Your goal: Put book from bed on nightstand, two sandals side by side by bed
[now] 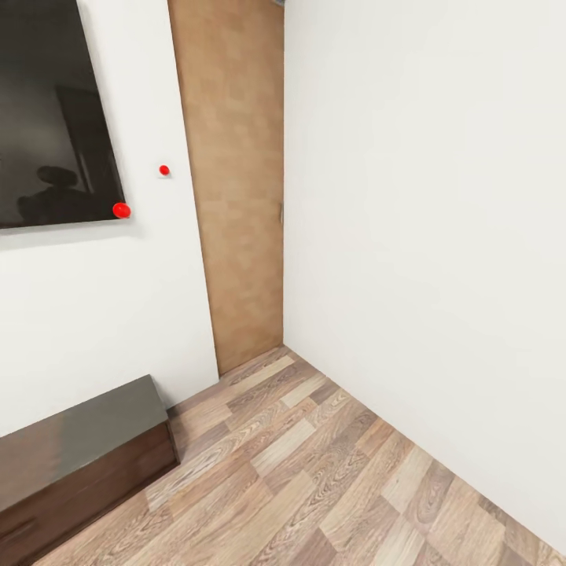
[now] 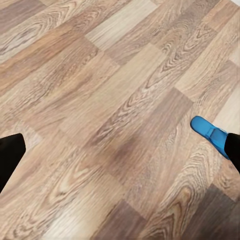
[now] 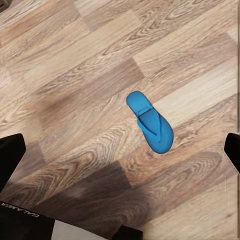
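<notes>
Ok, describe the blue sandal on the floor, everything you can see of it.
In the right wrist view the sandal is bright blue, flat and slim, sole-shaped, with a rounded narrower end and a broader end. A strap piece rises across its middle; the material looks smooth, like plastic or rubber. It lies flat, strap side up, diagonally across the wood-plank floor, touching only the planks. It sits between the open gripper's dark fingers, apart from them. The left wrist view shows a blue sandal partly hidden behind a dark finger.
</notes>
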